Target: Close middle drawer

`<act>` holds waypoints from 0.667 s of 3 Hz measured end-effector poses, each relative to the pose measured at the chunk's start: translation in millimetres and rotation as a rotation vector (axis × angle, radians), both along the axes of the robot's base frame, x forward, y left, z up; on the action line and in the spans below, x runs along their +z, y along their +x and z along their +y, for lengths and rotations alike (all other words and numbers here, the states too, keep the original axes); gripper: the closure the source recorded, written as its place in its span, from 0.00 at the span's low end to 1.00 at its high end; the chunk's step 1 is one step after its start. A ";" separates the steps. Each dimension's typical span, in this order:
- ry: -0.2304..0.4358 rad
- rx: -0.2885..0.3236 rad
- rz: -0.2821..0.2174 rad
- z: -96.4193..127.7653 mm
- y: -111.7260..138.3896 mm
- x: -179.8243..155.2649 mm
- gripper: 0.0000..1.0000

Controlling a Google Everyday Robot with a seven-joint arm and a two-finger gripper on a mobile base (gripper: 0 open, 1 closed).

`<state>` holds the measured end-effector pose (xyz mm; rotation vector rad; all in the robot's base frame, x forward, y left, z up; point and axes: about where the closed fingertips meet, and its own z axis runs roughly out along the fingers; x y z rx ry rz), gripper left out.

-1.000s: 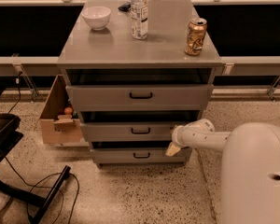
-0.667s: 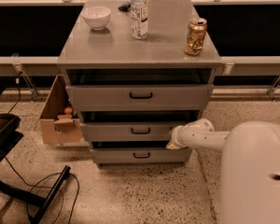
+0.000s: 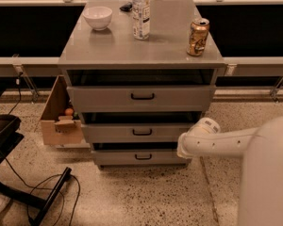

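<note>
The middle drawer [image 3: 132,133] is the wide grey one with a low front panel and a small black bar handle [image 3: 142,132]. It sits between the taller top drawer [image 3: 140,98] and the bottom drawer [image 3: 140,157]. It stands out a little, with a dark gap above its front. My gripper [image 3: 180,148] is at the right end of the middle drawer's front, against the cabinet's right front corner. My white arm [image 3: 221,142] reaches in from the right.
On the cabinet top [image 3: 108,46] stand a white bowl [image 3: 97,17], a clear bottle [image 3: 141,13] and a gold can [image 3: 198,36]. A cardboard box [image 3: 61,119] sits left of the cabinet. A black chair base and cables [image 3: 42,192] lie at the lower left.
My arm's wrist has shifted slightly to the right along the drawer's end. The middle drawer's front looks about where it was.
</note>
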<state>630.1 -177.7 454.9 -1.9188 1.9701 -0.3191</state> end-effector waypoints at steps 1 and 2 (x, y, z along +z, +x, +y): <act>-0.111 0.043 0.074 -16.1 -67.2 41.3 1.00; -0.187 -0.053 0.125 -53.7 -116.9 99.1 1.00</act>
